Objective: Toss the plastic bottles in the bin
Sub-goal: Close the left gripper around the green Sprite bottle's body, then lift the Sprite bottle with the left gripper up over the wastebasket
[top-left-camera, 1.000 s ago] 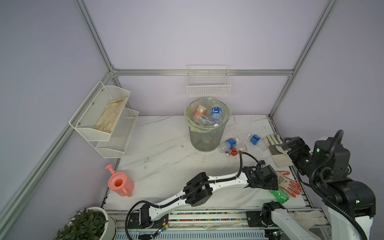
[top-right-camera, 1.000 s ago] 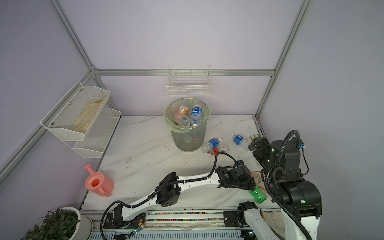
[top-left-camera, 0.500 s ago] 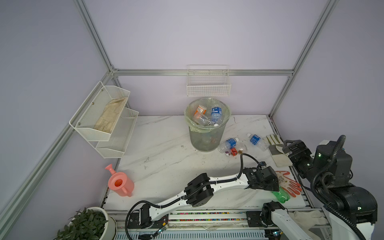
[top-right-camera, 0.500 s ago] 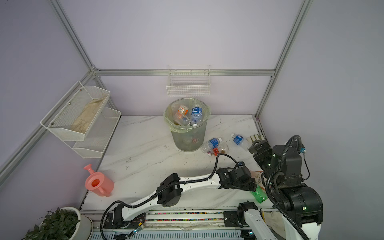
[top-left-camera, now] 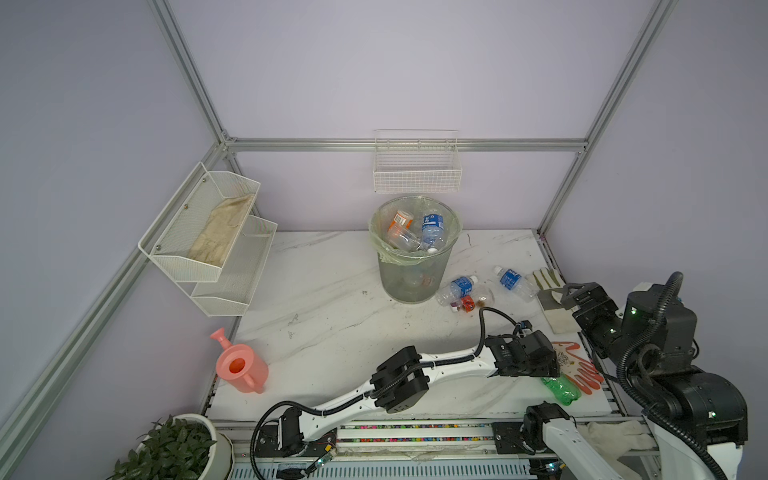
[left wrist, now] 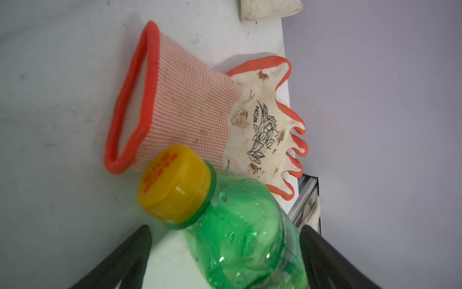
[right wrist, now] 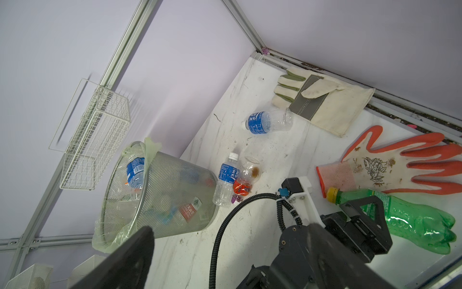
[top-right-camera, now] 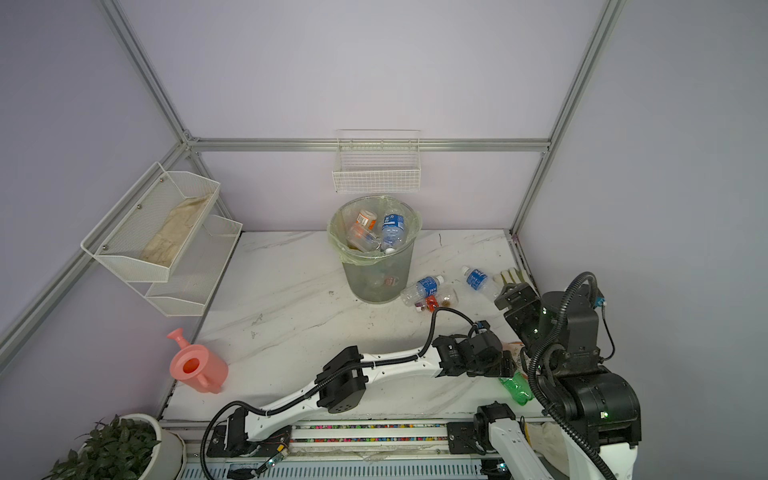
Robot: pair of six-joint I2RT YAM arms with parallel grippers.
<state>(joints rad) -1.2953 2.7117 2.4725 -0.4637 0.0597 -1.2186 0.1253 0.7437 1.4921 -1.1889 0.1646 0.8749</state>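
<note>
Item: 1 green-tinted plastic bottle with yellow cap (left wrist: 245, 225), lying on its side at the front right of the white marbled table (top-left-camera: 332, 291), near the edge, its cap just beside the cuff of an orange-and-white knitted glove (left wrist: 200, 107). Left gripper (left wrist: 225, 232): jaws part-open astride the bottle's shoulder, 1 finger close against the plastic, the other clear of it; nothing lifted. Right gripper (top-left-camera: 579, 293): spread wide, empty, raised at the right side. Round grey wire-mesh bin with pale green liner (top-left-camera: 409, 278): at the back, several bottles inside, with further clear labelled bottles (top-left-camera: 461, 286) lying just beside it. Risk: the shoulder tapers and the wall looks thin, so the jaws may squeeze the bottle out and roll it off the edge, or snag the cuff. Change from 1 second ago: left jaws narrower; bottle unmoved.
</note>
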